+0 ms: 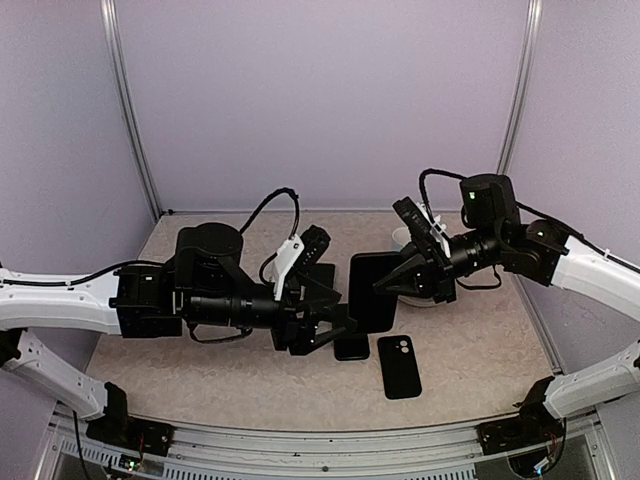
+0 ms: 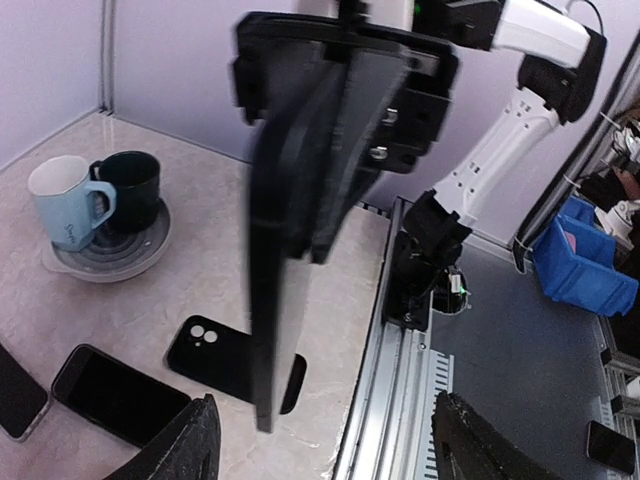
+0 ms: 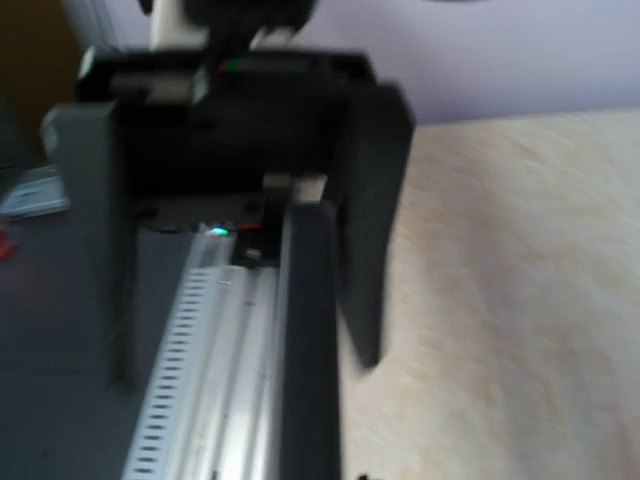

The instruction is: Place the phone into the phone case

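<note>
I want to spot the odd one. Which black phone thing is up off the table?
The black slab held upright in the right gripper. The case with camera holes and the dark phone beside it lie flat on the table.

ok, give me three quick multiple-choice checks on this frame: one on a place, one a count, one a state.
1. Where is the black piece with two lenses?
A) flat on the table
B) held up in the air
C) leaning on the back wall

2. How many mugs stand on the grey dish?
A) one
B) two
C) four

3. The right gripper is:
A) open and empty
B) shut on an upright black slab
C) lying on the floor

Key:
1 A: the black piece with two lenses lies flat on the table, apart from both grippers.
2 B: one light blue and one black, side by side on the grey dish.
3 B: the right gripper clamps the black slab, which stands on edge above the table.
</note>
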Robot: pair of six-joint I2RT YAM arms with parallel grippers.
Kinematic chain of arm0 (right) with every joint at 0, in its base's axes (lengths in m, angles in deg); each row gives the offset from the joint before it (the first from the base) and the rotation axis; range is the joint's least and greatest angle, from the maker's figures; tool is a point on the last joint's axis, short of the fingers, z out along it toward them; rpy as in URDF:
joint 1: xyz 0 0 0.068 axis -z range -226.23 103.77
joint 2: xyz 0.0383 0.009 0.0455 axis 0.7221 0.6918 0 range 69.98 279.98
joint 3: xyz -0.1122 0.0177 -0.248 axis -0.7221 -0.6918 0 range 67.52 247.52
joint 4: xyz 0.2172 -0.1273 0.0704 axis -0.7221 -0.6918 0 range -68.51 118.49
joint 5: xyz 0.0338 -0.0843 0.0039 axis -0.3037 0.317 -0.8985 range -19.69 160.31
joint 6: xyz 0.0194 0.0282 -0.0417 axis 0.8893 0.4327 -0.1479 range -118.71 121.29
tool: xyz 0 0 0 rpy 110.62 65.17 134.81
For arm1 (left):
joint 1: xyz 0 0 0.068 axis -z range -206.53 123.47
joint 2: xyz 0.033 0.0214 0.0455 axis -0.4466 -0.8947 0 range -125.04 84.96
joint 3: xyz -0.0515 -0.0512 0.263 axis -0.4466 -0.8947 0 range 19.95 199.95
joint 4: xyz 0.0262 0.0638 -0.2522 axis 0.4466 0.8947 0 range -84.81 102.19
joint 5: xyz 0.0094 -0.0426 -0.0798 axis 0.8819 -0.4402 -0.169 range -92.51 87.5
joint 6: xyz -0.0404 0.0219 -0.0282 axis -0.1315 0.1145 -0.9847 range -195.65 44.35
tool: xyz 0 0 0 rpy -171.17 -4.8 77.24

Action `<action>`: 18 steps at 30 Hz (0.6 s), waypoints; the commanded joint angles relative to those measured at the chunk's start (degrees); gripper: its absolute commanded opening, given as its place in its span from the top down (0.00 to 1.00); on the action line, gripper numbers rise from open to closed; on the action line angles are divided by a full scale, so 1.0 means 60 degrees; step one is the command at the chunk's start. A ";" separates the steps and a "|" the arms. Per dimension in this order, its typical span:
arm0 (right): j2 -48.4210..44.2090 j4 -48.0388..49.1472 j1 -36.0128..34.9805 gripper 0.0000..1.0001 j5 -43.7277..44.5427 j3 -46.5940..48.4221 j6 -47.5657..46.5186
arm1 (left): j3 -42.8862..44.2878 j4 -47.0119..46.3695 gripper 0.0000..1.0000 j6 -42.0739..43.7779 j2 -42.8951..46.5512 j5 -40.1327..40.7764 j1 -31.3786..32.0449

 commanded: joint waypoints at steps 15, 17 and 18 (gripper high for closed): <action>0.0750 -0.0368 0.0089 1.00 -0.0978 0.1231 -0.0793 | 0.0091 -0.1543 0.48 0.2756 -0.0181 -0.1094 -0.1019; 0.0909 -0.0378 0.0101 1.00 -0.0907 0.1366 -0.0798 | 0.0536 -0.1135 0.48 0.3183 -0.0593 -0.1821 -0.1040; 0.0974 -0.0465 0.0113 1.00 -0.0910 0.1460 -0.0839 | 0.0810 -0.0829 0.49 0.3253 -0.0793 -0.2267 -0.1040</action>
